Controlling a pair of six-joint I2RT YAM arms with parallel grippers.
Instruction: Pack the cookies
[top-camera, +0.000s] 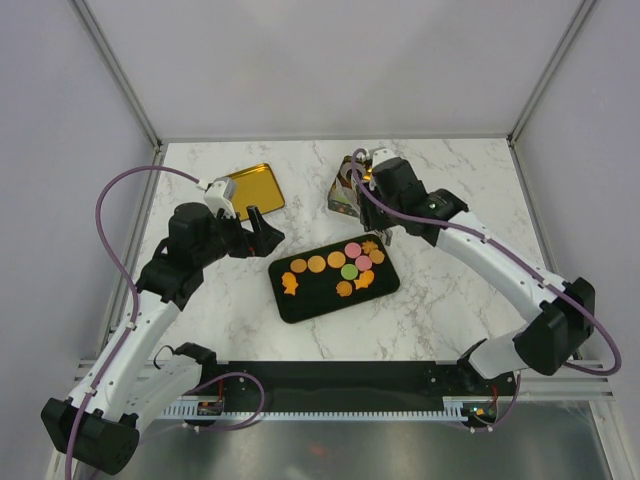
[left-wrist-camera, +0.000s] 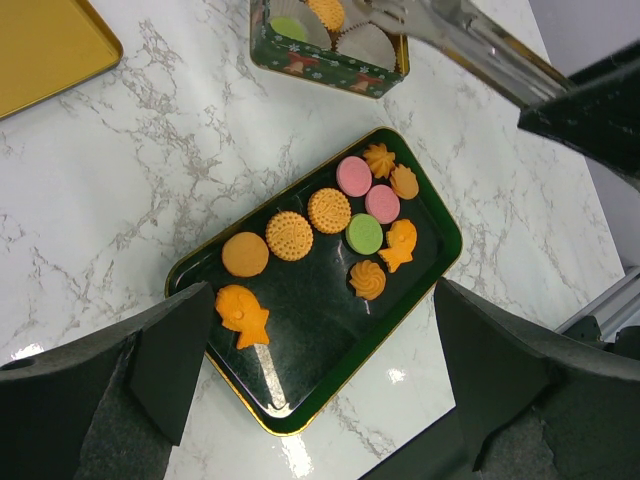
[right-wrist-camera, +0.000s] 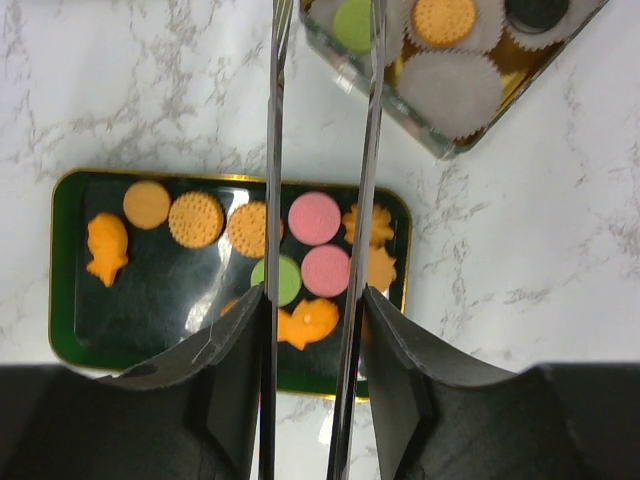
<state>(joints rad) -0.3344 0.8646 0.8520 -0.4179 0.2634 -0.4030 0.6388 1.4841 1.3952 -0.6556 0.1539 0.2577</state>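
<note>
Several cookies (top-camera: 340, 264), orange, pink and green, some fish-shaped, lie on a dark green tray (top-camera: 310, 302). A patterned tin (top-camera: 345, 192) behind the tray holds a green cookie (right-wrist-camera: 352, 22), an orange one and a dark one in paper liners. My right gripper (right-wrist-camera: 315, 300) is shut on metal tongs (right-wrist-camera: 372, 150), whose blades reach toward the tin (left-wrist-camera: 330, 65); their tips are out of the wrist view. My left gripper (left-wrist-camera: 322, 300) hovers open by the tray's (left-wrist-camera: 300, 400) left end, holding nothing.
A gold lid (top-camera: 250, 188) lies at the back left on the marble table, also visible in the left wrist view (left-wrist-camera: 40, 45). Frame posts and grey walls enclose the table. A black rail runs along the near edge.
</note>
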